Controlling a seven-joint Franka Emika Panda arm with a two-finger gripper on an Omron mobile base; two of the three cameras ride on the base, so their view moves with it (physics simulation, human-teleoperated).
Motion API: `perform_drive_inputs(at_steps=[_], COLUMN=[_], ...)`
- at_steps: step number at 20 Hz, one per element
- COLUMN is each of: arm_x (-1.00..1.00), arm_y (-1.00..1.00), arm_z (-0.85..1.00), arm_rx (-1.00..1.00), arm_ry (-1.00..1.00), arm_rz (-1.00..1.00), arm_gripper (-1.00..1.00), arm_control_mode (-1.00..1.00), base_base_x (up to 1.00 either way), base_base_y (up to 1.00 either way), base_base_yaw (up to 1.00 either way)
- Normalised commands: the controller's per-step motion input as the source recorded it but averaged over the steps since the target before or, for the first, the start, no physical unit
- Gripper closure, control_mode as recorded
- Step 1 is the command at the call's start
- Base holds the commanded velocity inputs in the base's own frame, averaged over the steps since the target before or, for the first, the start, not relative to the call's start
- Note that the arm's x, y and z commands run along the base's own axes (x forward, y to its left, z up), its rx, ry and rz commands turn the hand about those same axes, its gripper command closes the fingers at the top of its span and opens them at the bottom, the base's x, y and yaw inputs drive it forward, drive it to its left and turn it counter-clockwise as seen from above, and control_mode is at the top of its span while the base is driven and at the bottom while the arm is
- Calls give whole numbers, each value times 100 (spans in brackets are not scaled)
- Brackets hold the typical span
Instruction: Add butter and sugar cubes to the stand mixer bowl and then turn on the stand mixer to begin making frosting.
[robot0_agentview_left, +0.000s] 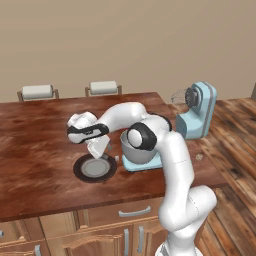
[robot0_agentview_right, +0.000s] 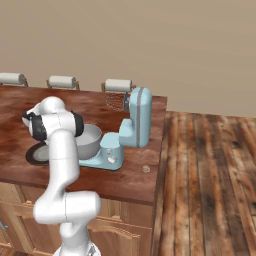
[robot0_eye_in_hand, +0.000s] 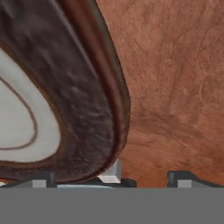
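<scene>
two dark fingertips (robot0_eye_in_hand: 43, 178) stand wide apart, the gripper (robot0_eye_in_hand: 114, 179) released low over the plate (robot0_eye_in_hand: 83, 109) rim, one sugar cube (robot0_eye_in_hand: 111, 172) between them. tiny, hard and light, it likely wants a gentle pinch on opposite faces. beyond sits the stand mixer bowl (robot0_agentview_left: 135, 150), contents unseen, on the stand mixer (robot0_agentview_left: 197, 112).

wooden counter (robot0_agentview_left: 40, 145) bears plate (robot0_agentview_left: 95, 168), mixer (robot0_agentview_left: 197, 112)
</scene>
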Motion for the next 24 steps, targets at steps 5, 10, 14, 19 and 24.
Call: perform_drive_inputs(at_steps=[5, 10, 14, 19, 24], arm_x=[10, 0, -4, -13, -13], arm_y=[0, -13, -27, -33, -16], arm_z=[-18, -15, 0, 0, -14], arm_rx=[0, 0, 0, 0, 0], arm_ry=[0, 0, 0, 0, 2], arm_rz=[2, 1, 0, 0, 0], arm_gripper=[-100, -100, -100, -100, -100], arm_control_mode=[-100, -100, -100, -100, -100], base_base_x=[0, 0, 0, 0, 0], base_base_y=[0, 0, 0, 0, 0], base_base_yaw=[0, 0, 0, 0, 0])
